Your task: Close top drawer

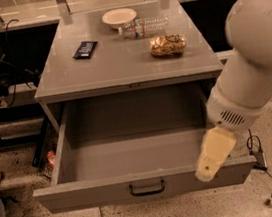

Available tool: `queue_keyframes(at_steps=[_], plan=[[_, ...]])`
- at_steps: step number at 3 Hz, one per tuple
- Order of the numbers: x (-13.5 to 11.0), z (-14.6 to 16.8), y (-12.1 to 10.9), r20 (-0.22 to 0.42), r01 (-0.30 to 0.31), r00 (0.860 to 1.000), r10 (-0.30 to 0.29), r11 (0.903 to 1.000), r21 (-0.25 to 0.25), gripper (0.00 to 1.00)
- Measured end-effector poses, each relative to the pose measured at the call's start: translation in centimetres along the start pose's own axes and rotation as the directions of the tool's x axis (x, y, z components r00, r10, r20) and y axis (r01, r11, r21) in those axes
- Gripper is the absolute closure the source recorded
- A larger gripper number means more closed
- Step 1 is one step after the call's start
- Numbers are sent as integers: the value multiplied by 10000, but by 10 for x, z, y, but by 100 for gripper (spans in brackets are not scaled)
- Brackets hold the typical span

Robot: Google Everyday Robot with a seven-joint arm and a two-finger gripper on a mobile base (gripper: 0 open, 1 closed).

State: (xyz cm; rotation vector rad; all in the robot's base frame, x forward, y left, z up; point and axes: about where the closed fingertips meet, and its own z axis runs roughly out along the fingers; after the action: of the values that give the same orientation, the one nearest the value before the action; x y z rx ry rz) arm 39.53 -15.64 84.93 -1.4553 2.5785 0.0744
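Drawer position comes first: the top drawer [87,194] is pulled far out of the cabinet [48,92], its empty inside open to view and its front nearest the camera. The front's long axis runs left to right across the view. It faces the camera, so the closing travel is straight back under the tabletop [120,67]. The handle [146,188] sits centred on the front.

The gripper [214,155] hangs at the end of the arm [251,64], angled down over the right part of the front, right of the handle. It is open; whether it is touching the front's top edge, I cannot tell. That placement probably suits a push on the front rather than a grasp of the handle. An off-centre push may skew the drawer.

The bowl [119,17], bottle [145,27], snack bag [167,45] and dark packet [85,49] sit on the tabletop, out of the drawer's path.
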Motion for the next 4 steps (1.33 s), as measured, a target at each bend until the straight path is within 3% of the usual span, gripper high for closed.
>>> queue_keyframes(at_steps=[1, 2, 3, 4], plan=[[-12, 50, 29, -190, -472, 9988, 462, 9971, -599, 0], [-7, 55, 31, -225, -684, 9975, 670, 9954, -666, 2], [13, 74, 37, -325, -1434, 9896, 1404, 9819, -1237, 24], [46, 113, 49, -343, -2722, 9620, 2708, 9419, -1970, 55]])
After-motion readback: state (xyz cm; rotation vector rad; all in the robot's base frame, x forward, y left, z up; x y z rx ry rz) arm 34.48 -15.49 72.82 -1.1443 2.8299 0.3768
